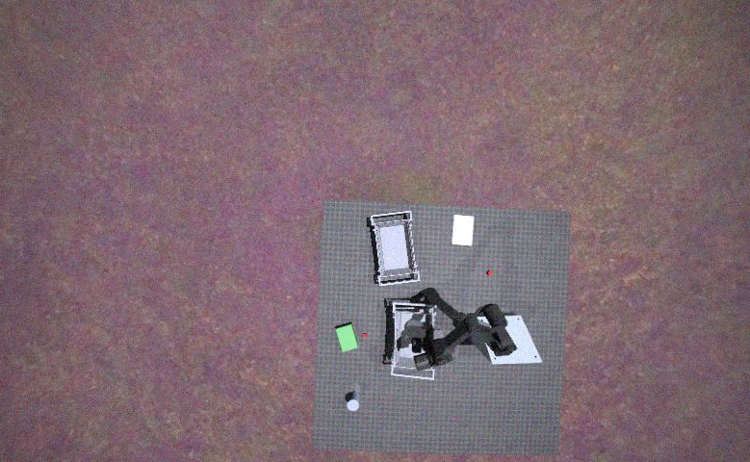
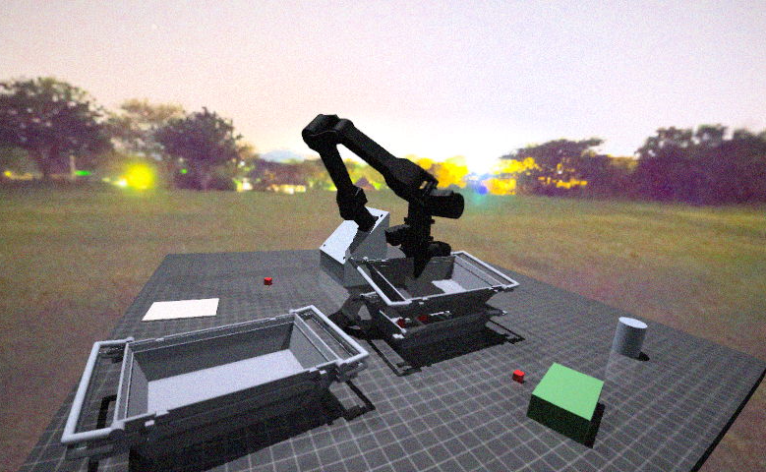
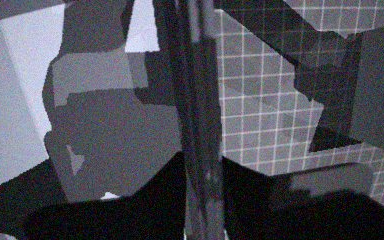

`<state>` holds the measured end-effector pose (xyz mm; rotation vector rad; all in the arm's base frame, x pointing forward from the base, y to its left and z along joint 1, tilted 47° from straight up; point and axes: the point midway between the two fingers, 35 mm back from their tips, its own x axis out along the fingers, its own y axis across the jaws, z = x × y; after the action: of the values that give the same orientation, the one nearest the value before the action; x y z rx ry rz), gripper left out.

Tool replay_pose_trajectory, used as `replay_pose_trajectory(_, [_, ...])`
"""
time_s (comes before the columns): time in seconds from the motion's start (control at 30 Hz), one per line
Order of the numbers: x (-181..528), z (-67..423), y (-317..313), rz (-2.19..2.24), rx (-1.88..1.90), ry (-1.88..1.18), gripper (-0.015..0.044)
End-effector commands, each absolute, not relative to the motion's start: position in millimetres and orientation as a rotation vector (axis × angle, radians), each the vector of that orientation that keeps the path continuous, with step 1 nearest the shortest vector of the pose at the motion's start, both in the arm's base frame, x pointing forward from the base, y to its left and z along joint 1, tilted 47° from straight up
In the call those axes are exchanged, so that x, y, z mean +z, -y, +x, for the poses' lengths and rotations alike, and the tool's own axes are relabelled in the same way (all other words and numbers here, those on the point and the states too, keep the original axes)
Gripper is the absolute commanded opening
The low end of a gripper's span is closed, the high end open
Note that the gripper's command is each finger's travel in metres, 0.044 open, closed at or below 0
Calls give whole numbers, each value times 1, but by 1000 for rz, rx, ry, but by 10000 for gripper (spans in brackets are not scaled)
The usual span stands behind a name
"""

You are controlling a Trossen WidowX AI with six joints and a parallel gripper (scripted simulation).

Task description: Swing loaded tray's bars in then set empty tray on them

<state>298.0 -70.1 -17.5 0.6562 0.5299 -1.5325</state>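
The fingers [image 2: 419,269] are clamped on a long wall of the empty tray [image 2: 441,284], reaching down from above its rim, so the tray hangs directly below them with its long axis running across their closing line. The loaded tray [image 2: 434,327] with red blocks [image 2: 401,322] lies straight beneath. Whether the tray already rests level on the bars is hard to tell, so opening the fingers turns on that.

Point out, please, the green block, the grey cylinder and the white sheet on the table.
green block [image 2: 566,390], exterior view, on its top face.
grey cylinder [image 2: 628,338], exterior view, on its upright side.
white sheet [image 2: 181,309], exterior view, at the middle of its flat surface.
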Motion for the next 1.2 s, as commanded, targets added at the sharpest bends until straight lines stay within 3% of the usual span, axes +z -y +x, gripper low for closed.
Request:
replay_pose_trajectory(0.0, [-21,293,74,649,-1547,-542,0])
replay_pose_trajectory(1.17, [-27,291,80,648,-1547,-541,0])
